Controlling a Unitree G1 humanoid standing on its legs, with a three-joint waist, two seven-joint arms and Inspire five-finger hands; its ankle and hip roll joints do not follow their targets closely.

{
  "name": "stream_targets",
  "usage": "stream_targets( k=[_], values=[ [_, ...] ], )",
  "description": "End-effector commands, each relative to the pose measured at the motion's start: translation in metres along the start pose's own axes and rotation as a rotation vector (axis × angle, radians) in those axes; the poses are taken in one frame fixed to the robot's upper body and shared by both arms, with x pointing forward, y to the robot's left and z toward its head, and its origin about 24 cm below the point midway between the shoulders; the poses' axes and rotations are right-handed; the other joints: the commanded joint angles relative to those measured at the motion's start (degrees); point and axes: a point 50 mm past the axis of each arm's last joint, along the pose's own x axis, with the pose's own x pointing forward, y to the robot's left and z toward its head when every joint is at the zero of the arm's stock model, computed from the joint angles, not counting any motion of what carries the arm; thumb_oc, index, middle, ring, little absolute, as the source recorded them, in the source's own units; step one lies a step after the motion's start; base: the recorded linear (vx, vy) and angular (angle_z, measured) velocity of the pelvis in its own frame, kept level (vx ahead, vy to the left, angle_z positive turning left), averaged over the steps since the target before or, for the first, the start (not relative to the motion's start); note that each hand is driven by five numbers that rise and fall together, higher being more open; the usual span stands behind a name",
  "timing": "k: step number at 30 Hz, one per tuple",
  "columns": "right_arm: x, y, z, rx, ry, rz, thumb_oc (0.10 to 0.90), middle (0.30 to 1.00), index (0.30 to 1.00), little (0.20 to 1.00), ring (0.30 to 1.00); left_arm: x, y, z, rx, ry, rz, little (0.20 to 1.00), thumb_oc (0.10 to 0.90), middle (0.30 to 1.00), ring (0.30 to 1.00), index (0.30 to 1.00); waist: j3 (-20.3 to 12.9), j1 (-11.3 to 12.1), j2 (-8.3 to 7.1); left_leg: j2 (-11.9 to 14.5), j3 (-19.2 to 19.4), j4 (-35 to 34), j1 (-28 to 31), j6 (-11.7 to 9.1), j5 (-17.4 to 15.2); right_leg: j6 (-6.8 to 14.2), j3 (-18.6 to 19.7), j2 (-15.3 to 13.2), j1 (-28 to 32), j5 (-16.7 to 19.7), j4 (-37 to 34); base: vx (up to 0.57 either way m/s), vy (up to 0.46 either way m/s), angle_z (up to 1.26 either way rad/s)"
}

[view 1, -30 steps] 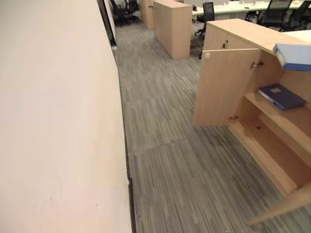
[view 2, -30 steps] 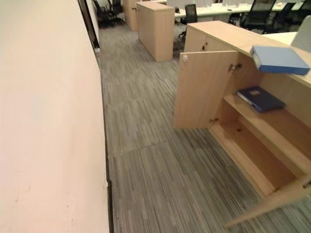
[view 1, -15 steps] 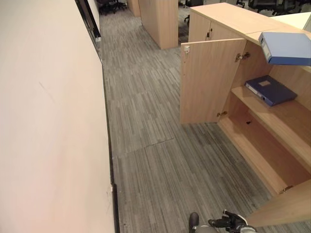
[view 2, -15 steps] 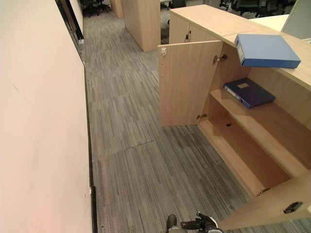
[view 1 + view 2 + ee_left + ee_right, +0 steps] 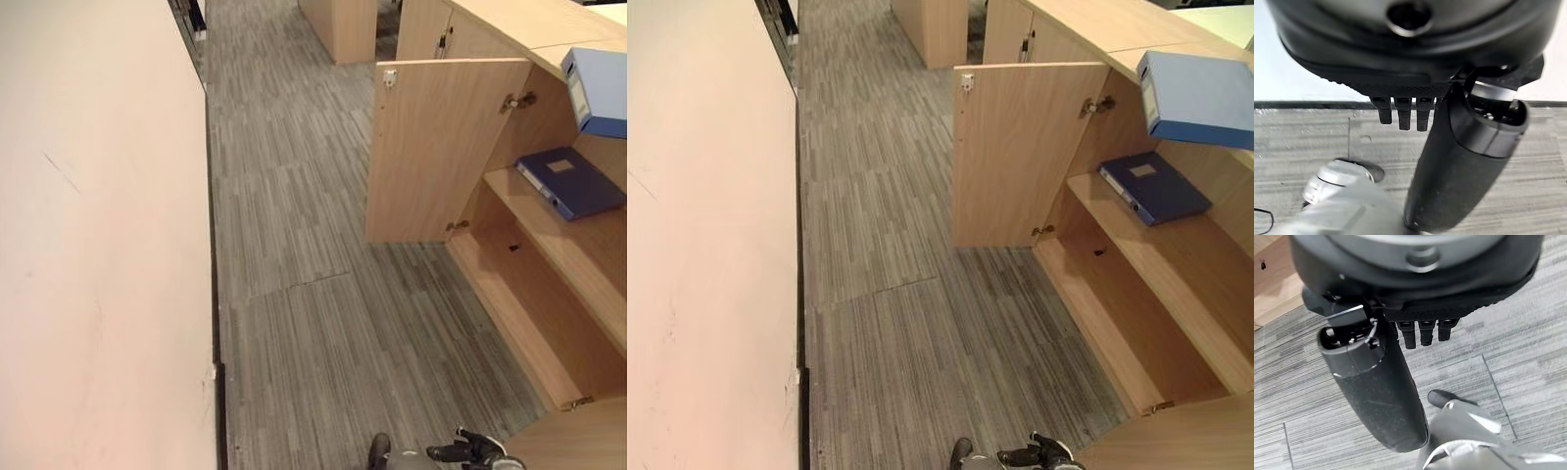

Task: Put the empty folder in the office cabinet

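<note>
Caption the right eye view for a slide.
Open office cabinet beside grey carpet: dark blue folder on the upper shelf, light blue folder on top.

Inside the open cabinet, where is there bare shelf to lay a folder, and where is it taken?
The bottom shelf is bare along its visible length. The middle shelf is free toward the near end; its far end, by the open door, holds the dark blue folder. The light blue folder lies on the cabinet top.
</note>
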Motion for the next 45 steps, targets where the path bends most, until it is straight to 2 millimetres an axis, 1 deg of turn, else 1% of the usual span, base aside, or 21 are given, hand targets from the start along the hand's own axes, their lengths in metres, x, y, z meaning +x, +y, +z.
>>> stream_targets(
  k=[1, 3, 6, 7, 8, 9, 11, 12, 13, 14, 18, 20, 21, 24, 27, 31, 35, 37, 40, 41, 45],
  values=[
    [-0.001, -0.004, -0.006, 0.023, -0.004, -0.010, 0.800, 0.900, 0.900, 0.900, 0.900, 0.001, 0.013, 0.015, -0.014, -0.063, 0.039, 0.900, 0.800, 0.900, 0.900, 0.900, -0.7, 0.0, -1.42, 0.6, 1.8, 5.5, 0.7, 0.5, 11.3, 5.6, 4.5, -0.4, -2.6, 1.9, -2.5, 0.21, -0.310, -0.09],
    [-0.002, -0.006, -0.009, 0.025, 0.005, -0.019, 0.800, 0.900, 0.900, 0.900, 0.900, 0.001, 0.012, 0.022, -0.023, -0.095, 0.035, 0.900, 0.800, 0.900, 0.900, 0.900, 1.7, 1.6, -3.55, -1.4, 3.6, 21.7, -6.2, 1.6, 14.5, 3.9, 6.3, -0.2, 1.5, 0.5, -3.1, 0.17, -0.238, -0.19],
    [-0.001, -0.007, -0.006, 0.025, 0.001, -0.021, 0.800, 0.900, 0.900, 0.900, 0.900, 0.001, 0.010, 0.026, -0.038, -0.112, 0.032, 0.900, 0.800, 0.900, 0.900, 0.900, 2.9, 3.3, -5.10, -2.6, 6.7, 25.1, -13.6, 3.9, 10.3, 3.6, 8.0, -0.7, 4.6, -0.4, -3.9, 0.22, -0.103, -0.45],
    [-0.001, -0.007, -0.005, 0.016, 0.002, -0.022, 0.800, 0.900, 0.900, 0.900, 0.900, 0.001, 0.011, 0.024, -0.042, -0.111, 0.036, 0.900, 0.800, 0.900, 0.900, 0.900, 3.5, 5.1, -5.90, -3.3, 8.0, 22.2, -19.9, 5.3, 5.8, 4.1, 9.5, -0.7, 6.9, -1.2, -4.8, 0.22, -0.030, -0.28],
    [-0.001, -0.007, -0.005, 0.016, 0.002, -0.022, 0.800, 0.900, 0.900, 0.900, 0.900, 0.001, 0.011, 0.024, -0.042, -0.111, 0.036, 0.900, 0.800, 0.900, 0.900, 0.900, 3.4, 5.1, -6.00, -3.4, 8.0, 22.0, -19.9, 5.4, 6.0, 4.2, 9.5, -0.8, 6.8, -1.1, -4.8, 0.32, 0.018, -0.41],
    [-0.001, -0.007, -0.006, 0.007, 0.007, -0.022, 0.800, 0.900, 0.900, 0.900, 0.900, 0.001, 0.012, 0.021, -0.041, -0.102, 0.041, 0.900, 0.800, 0.900, 0.900, 0.900, 3.5, 6.7, -6.07, -3.9, 7.3, 12.8, -23.1, 5.2, 5.6, 4.9, 10.3, -0.5, 9.2, -2.1, -5.6, 0.27, 0.057, -0.39],
    [-0.001, -0.006, -0.005, 0.003, 0.006, -0.022, 0.800, 0.900, 0.900, 0.900, 0.900, 0.001, 0.013, 0.020, -0.043, -0.096, 0.044, 0.900, 0.800, 0.900, 0.900, 0.900, 3.4, 7.3, -5.76, -3.5, 6.1, 6.0, -23.6, 4.5, 8.1, 5.2, 10.7, -0.2, 10.4, -2.6, -5.8, 0.32, 0.073, -0.41],
    [-0.001, -0.007, -0.005, 0.002, 0.005, -0.030, 0.800, 0.900, 0.900, 0.900, 0.900, 0.000, 0.014, 0.017, -0.052, -0.090, 0.052, 0.900, 0.800, 0.900, 0.900, 0.900, 2.9, 8.3, -4.70, -1.3, 2.8, -6.1, -25.7, 2.9, 13.1, 5.6, 12.0, 0.8, 13.2, -4.4, -6.3, 0.27, 0.063, -0.47],
    [-0.001, -0.007, -0.005, 0.002, 0.005, -0.030, 0.800, 0.900, 0.900, 0.900, 0.900, 0.000, 0.014, 0.017, -0.052, -0.090, 0.052, 0.900, 0.800, 0.900, 0.900, 0.900, 2.9, 8.3, -4.70, -1.3, 2.8, -6.1, -25.7, 2.9, 13.1, 5.6, 12.0, 0.8, 13.2, -4.4, -6.3, 0.55, 0.137, -0.57],
    [-0.001, -0.007, -0.009, 0.008, 0.018, -0.036, 0.800, 0.900, 0.900, 0.900, 0.900, 0.000, 0.015, 0.013, -0.053, -0.072, 0.060, 0.900, 0.800, 0.900, 0.900, 0.900, 2.7, 9.0, -4.45, -0.4, 1.1, -13.2, -27.4, 1.7, 15.3, 5.6, 14.2, 1.0, 16.0, -5.9, -6.1, 0.41, 0.132, -0.31],
    [-0.002, -0.006, -0.019, 0.011, 0.055, -0.031, 0.800, 0.900, 0.900, 0.900, 0.900, -0.001, 0.016, 0.001, -0.064, -0.023, 0.067, 0.900, 0.800, 0.900, 0.900, 0.900, 1.5, 9.9, -3.68, 0.1, 0.0, -13.4, -26.1, 0.9, 17.2, 6.3, 16.6, 0.3, 19.1, -7.0, -6.5, 0.35, 0.165, -0.44],
    [-0.004, -0.005, -0.031, 0.016, 0.092, -0.027, 0.800, 0.900, 0.900, 0.900, 0.900, -0.003, 0.019, -0.014, -0.064, 0.027, 0.074, 0.900, 0.800, 0.900, 0.900, 0.900, -0.5, 10.6, -3.16, -1.2, -0.5, -10.8, -24.6, 1.5, 18.4, 7.9, 17.1, -2.1, 19.8, -6.6, -6.3, 0.62, 0.519, -1.01],
    [-0.004, 0.000, -0.035, 0.026, 0.103, -0.008, 0.800, 0.900, 0.900, 0.900, 0.900, -0.003, 0.020, -0.014, -0.048, 0.026, 0.073, 0.900, 0.800, 0.900, 0.900, 0.900, -2.3, 10.4, -3.59, -3.8, 1.6, -7.5, -23.9, 3.0, 16.3, 11.0, 17.7, -6.5, 18.4, -2.3, -3.8, 0.68, 0.680, -0.80],
    [-0.004, 0.004, -0.033, 0.017, 0.092, 0.005, 0.800, 0.900, 0.900, 0.900, 0.900, -0.002, 0.020, -0.005, -0.044, -0.006, 0.071, 0.900, 0.800, 0.900, 0.900, 0.900, -3.0, 10.5, -3.68, -5.6, 3.0, -7.2, -22.6, 4.6, 14.4, 12.2, 17.8, -9.2, 16.4, 2.4, -0.5, 0.31, 0.349, -0.45],
    [-0.001, 0.010, -0.012, 0.020, 0.018, 0.019, 0.800, 0.900, 0.900, 0.900, 0.900, 0.000, 0.020, 0.011, -0.019, -0.067, 0.064, 0.900, 0.800, 0.900, 0.900, 0.900, -3.7, 10.1, -2.68, -8.9, 4.9, -7.9, -19.0, 7.5, 11.3, 12.8, 14.8, -14.4, 12.4, 11.2, 7.4, 0.22, 0.294, -0.30],
    [0.000, 0.017, -0.001, -0.009, -0.025, 0.039, 0.800, 0.900, 0.900, 0.900, 0.900, -0.001, 0.023, 0.010, -0.008, -0.068, 0.069, 0.900, 0.800, 0.900, 0.900, 0.900, -3.6, 9.8, -1.89, -11.1, 6.3, -8.2, -15.6, 9.5, 8.3, 12.2, 8.3, -19.5, 11.5, 16.0, 12.2, 0.19, 0.251, 0.02],
    [0.000, 0.018, 0.003, -0.018, -0.038, 0.041, 0.800, 0.900, 0.900, 0.900, 0.900, -0.002, 0.025, -0.003, 0.014, -0.015, 0.070, 0.900, 0.800, 0.900, 0.900, 0.900, -3.5, 9.7, -1.73, -11.5, 8.4, -8.4, -13.0, 10.0, 5.8, 12.2, 2.3, -22.1, 11.9, 15.8, 11.7, 0.14, 0.146, -0.19],
    [0.000, 0.017, 0.004, -0.019, -0.042, 0.039, 0.800, 0.900, 0.900, 0.900, 0.900, -0.003, 0.026, -0.007, 0.022, -0.001, 0.070, 0.900, 0.800, 0.900, 0.900, 0.900, -3.2, 9.3, -1.41, -11.0, 9.1, -8.9, -12.3, 10.1, 5.6, 12.0, 2.2, -21.6, 10.2, 15.6, 12.0, 0.06, 0.067, -0.47],
    [0.000, 0.009, 0.009, -0.009, -0.056, 0.012, 0.800, 0.900, 0.900, 0.900, 0.900, -0.003, 0.026, -0.013, 0.072, 0.034, 0.059, 0.900, 0.800, 0.900, 0.900, 0.900, 0.2, 6.5, 1.01, -8.2, 11.6, -10.1, -9.4, 9.7, 5.3, 10.5, -1.4, -18.3, 1.7, 8.0, 11.7, 0.05, 0.069, -0.31],
    [0.000, 0.007, 0.009, -0.008, -0.053, 0.002, 0.800, 0.900, 0.900, 0.900, 0.900, -0.003, 0.026, -0.012, 0.079, 0.033, 0.056, 0.900, 0.800, 0.900, 0.900, 0.900, 1.3, 6.0, 1.05, -7.7, 12.3, -10.8, -7.3, 9.1, 4.1, 11.5, -2.6, -17.5, 0.6, 6.6, 10.4, 0.09, 0.009, -0.59],
    [0.000, -0.001, 0.003, 0.021, -0.027, -0.032, 0.800, 0.900, 0.900, 0.900, 0.900, -0.001, 0.023, -0.003, 0.092, 0.008, 0.049, 0.900, 0.800, 0.900, 0.900, 0.900, 2.2, 4.5, 0.09, -6.8, 14.5, -11.9, -4.7, 8.1, 3.4, 12.6, -6.1, -14.1, -0.8, 8.2, 0.0, 0.09, -0.091, -0.58]
  ],
)
